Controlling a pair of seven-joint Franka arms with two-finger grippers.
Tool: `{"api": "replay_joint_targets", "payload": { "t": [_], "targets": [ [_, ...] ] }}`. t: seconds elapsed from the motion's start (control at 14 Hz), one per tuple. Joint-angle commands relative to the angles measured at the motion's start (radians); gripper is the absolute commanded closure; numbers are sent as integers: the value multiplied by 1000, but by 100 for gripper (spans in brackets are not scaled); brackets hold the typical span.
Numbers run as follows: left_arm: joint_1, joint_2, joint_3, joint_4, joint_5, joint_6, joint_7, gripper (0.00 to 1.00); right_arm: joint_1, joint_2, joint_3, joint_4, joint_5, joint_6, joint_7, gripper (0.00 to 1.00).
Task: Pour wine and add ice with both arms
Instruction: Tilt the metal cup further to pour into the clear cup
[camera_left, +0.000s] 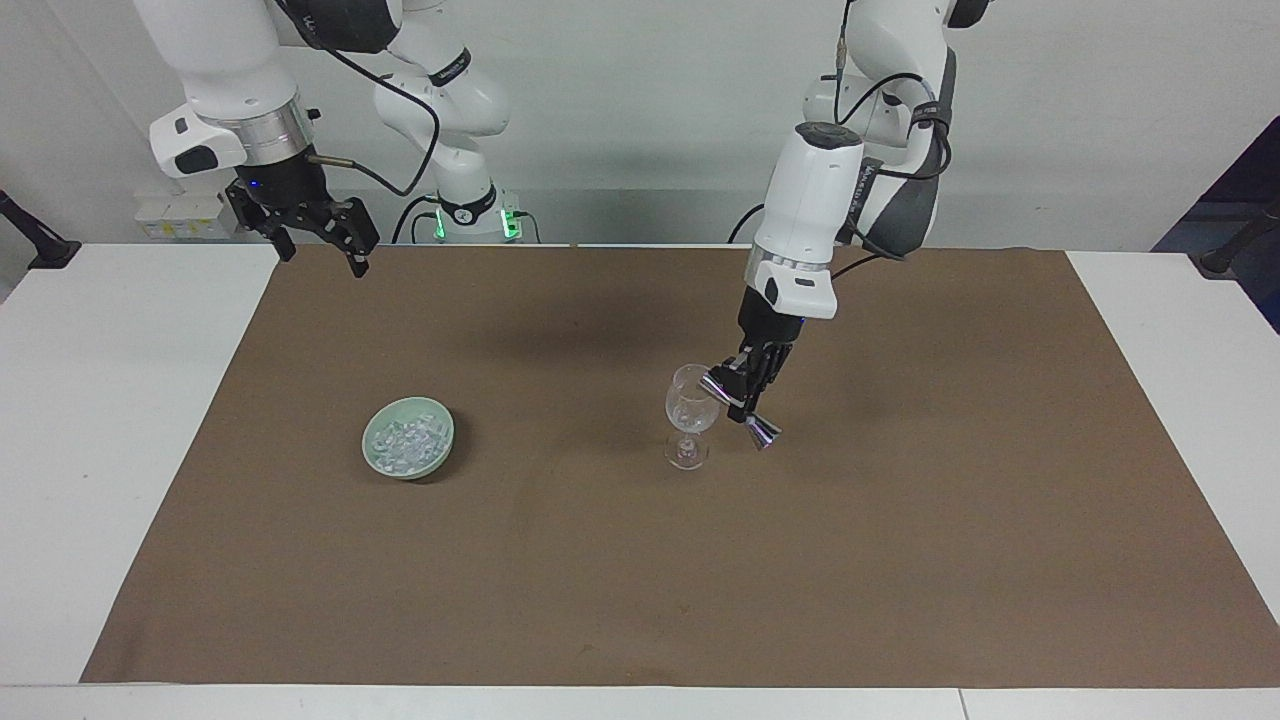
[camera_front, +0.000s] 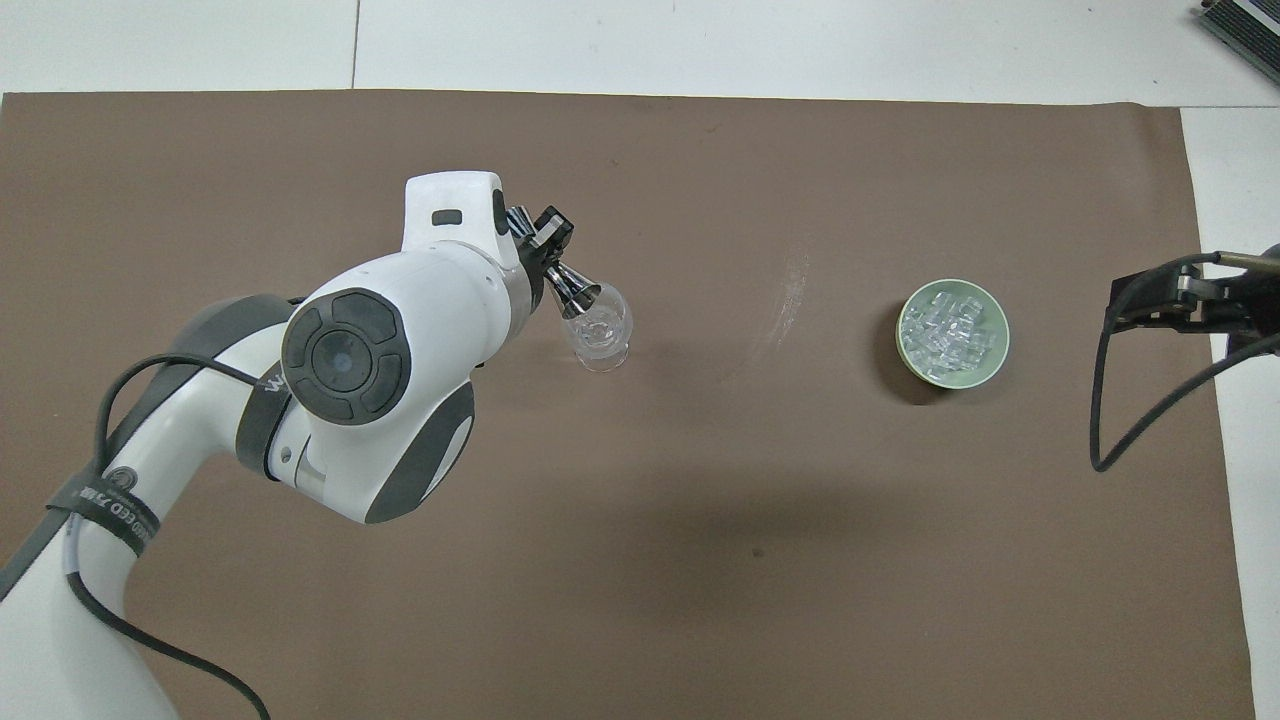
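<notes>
The left gripper (camera_left: 745, 392) was clamped on the waist of a silver double-ended jigger (camera_left: 738, 406), holding it tilted with one cup at the rim of the wine glass (camera_left: 690, 412) and the other cup pointing down and away from the glass. In the overhead view the jigger's (camera_front: 567, 285) nearer cup overlapped the lip of the glass (camera_front: 598, 335). The right gripper (camera_left: 318, 233) waited high over the table's edge at the right arm's end, its fingers spread wide and holding nothing.

The ice (camera_left: 405, 444) was a heap of small clear, whitish chunks filling a pale green bowl (camera_left: 377, 462) that sat on the brown mat (camera_left: 640, 560), toward the right arm's end and well apart from the glass. The clear stemmed glass stood upright near the middle of the mat.

There were two arms, one jigger, one glass and one bowl; the chunks of ice were too many and too small to count.
</notes>
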Motion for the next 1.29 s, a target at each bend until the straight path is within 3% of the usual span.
{"api": "replay_joint_targets", "payload": {
  "t": [0.0,1.22],
  "targets": [
    [-21,-6,18,-2,56,15,-14,100,-17,-16,6,-23,15,22,-32,0],
    [-27,9,18,27,113,15,-19,100,-17,-16,6,-23,15,22,-32,0]
  ]
}}
